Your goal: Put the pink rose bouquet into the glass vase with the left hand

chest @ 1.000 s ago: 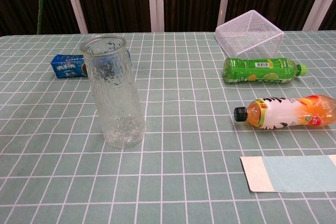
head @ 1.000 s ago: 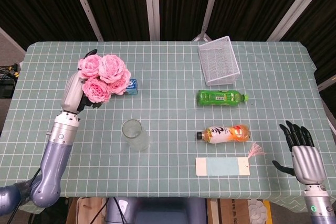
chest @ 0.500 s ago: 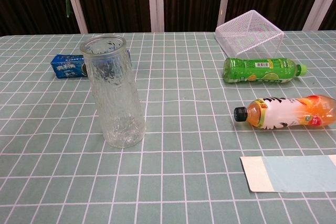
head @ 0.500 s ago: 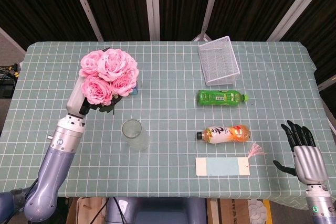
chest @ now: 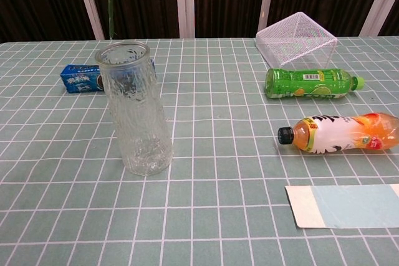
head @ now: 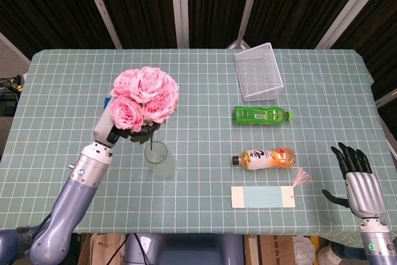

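Holding tight, my left hand [head: 115,130] grips the pink rose bouquet [head: 144,95] in the air, just behind the glass vase [head: 159,159] standing on the bench. I am carrying it over. Next, I think, the stems must line up above the vase's mouth.

There were two bottles, green [head: 261,115] and orange [head: 264,159], one vase [head: 159,159], one bouquet [head: 144,100], one wire basket [head: 259,72], one blue packet [chest: 80,78], one card [head: 263,197] and two hands, left [head: 109,125] and right [head: 358,181]
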`<act>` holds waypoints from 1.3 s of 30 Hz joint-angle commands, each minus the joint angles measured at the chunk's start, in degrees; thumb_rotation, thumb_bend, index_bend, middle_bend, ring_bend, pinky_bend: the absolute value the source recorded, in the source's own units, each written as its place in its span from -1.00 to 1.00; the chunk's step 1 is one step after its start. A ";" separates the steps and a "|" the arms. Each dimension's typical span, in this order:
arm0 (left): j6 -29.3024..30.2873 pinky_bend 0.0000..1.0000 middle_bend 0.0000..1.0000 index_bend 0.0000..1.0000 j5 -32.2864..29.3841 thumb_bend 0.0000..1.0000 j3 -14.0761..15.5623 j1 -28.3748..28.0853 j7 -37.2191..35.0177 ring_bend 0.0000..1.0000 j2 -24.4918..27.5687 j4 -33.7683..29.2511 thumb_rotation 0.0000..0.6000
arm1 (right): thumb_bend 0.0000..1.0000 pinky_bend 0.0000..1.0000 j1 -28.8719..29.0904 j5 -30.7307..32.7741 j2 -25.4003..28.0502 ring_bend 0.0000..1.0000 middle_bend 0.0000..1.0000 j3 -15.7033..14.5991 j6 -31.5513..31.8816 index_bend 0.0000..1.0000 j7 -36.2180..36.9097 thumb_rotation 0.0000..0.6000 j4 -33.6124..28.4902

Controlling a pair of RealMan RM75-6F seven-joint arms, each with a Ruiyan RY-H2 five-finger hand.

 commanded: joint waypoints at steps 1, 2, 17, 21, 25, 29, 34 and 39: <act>-0.55 -1.00 -0.08 -0.24 2.28 -0.04 1.61 -0.19 -0.78 -0.92 -1.33 1.04 1.00 | -0.69 -1.00 -0.03 0.10 0.03 -1.00 -0.93 0.06 0.02 -0.80 0.11 1.00 0.05; -0.56 -1.00 -0.08 -0.24 2.87 -0.04 1.94 -0.26 -1.17 -0.92 -1.84 1.45 1.00 | -0.69 -1.00 -0.03 0.15 0.05 -1.00 -0.93 0.07 0.01 -0.80 0.16 1.00 0.07; -1.49 -1.00 -0.07 -0.22 16.66 -0.04 11.82 0.90 -6.61 -0.92 -9.78 13.02 1.00 | -0.69 -1.00 -0.22 0.20 0.36 -1.00 -0.93 0.26 0.36 -0.80 0.95 1.00 0.19; -2.22 -1.00 -0.07 -0.22 20.02 -0.04 13.90 1.43 -9.70 -0.92 -11.31 16.35 1.00 | -0.69 -1.00 -0.23 0.20 0.27 -1.00 -0.93 0.28 0.39 -0.80 0.81 1.00 0.23; -2.79 -1.00 -0.07 -0.22 22.48 -0.04 15.79 2.01 -11.80 -0.92 -12.23 19.28 1.00 | -0.69 -1.00 -0.13 0.13 0.10 -1.00 -0.93 0.23 0.21 -0.80 0.55 1.00 0.30; -3.05 -1.00 -0.07 -0.22 24.81 -0.04 17.23 2.71 -13.97 -0.92 -12.36 21.09 1.00 | -0.69 -1.00 -0.07 -0.10 -0.04 -1.00 -0.93 0.07 0.08 -0.80 0.31 1.00 0.25; -3.19 -1.00 -0.08 -0.22 27.32 -0.04 18.72 3.69 -16.73 -0.92 -11.87 23.08 1.00 | -0.69 -1.00 -0.17 -0.04 -0.10 -1.00 -0.93 0.12 0.30 -0.80 0.15 1.00 0.14; -3.88 -1.00 -0.17 -0.26 28.02 -0.09 19.38 4.21 -18.94 -0.96 -11.20 24.54 1.00 | -0.69 -1.00 -0.21 0.21 -0.18 -1.00 -0.93 0.21 0.32 -0.80 0.02 1.00 0.10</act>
